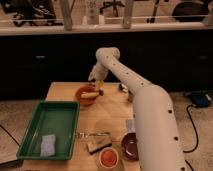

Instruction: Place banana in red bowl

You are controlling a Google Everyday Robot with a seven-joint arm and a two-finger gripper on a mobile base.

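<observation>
The small orange-red bowl sits on the wooden table near its far edge. The pale-yellow banana lies in it, reaching over its right rim. My gripper hangs at the end of the white arm, just above the bowl's right side and close over the banana.
A green tray with a pale blue sponge lies at the left front. A fork, a brown block, a pale-rimmed bowl with orange inside and a maroon bowl are at the front. A small dark object lies at the far right.
</observation>
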